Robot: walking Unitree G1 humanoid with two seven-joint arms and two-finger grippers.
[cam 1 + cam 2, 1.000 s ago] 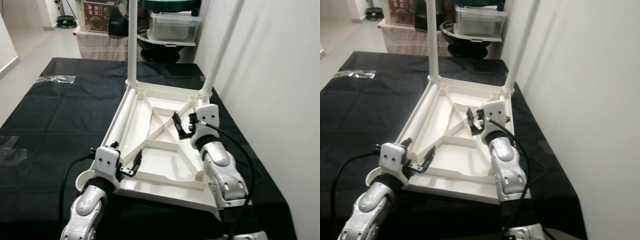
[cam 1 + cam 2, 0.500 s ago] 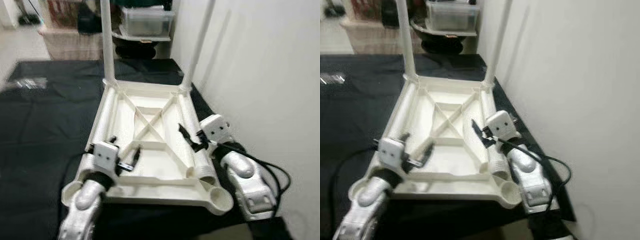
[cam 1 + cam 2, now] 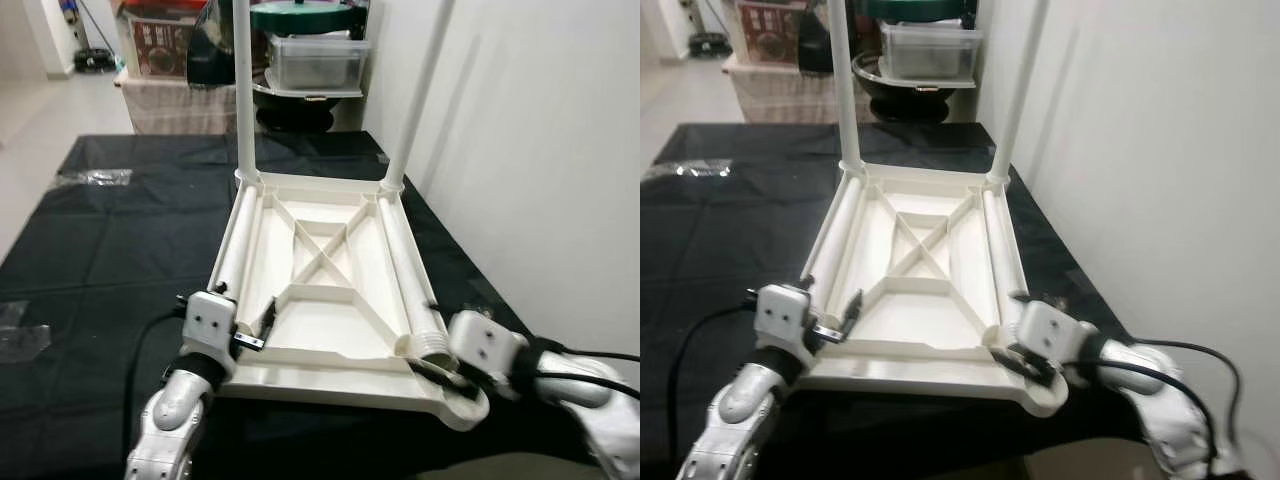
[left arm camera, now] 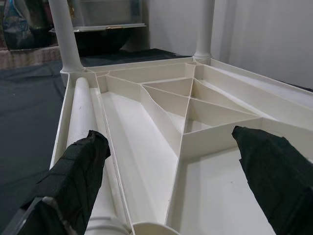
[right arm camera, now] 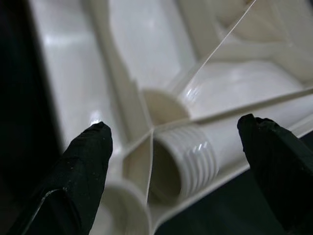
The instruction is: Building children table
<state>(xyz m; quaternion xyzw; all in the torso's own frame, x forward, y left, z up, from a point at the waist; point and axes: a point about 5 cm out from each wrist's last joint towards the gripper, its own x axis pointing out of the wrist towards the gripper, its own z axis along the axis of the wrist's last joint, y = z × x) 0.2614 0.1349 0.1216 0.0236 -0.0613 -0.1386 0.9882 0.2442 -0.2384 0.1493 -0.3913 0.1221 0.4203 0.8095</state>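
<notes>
Left eye view gives you the white children's table top (image 3: 320, 300) lying upside down on the black-covered desk (image 3: 120, 230), its ribbed underside facing up with an X of ribs across the middle. 2 white legs (image 3: 243, 90) stand screwed upright in the far corners of the table top, and 2 more loose legs lie inside it: one loose leg (image 3: 232, 255) along its left edge, the other leg (image 3: 410, 285) along its right edge with its threaded end toward the near right corner. Your left gripper (image 3: 255, 330) sits at the near left corner of the table top; in the left wrist view its fingers (image 4: 73, 181) are spread wide with nothing between them, framing the ribbed interior and the left loose leg. Your right gripper (image 3: 1025, 360) is at the near right corner socket (image 3: 460, 405) of the table top, reaching in from the right; in the right wrist view its fingers (image 5: 78, 176) are also spread wide and hold nothing, with the threaded end (image 5: 188, 159) of the right loose leg just ahead between them. Beyond the far end of the table top you can see a clear plastic bin (image 3: 315, 65) and, further left on the desk, a strip of clear tape stuck to the black cloth.
</notes>
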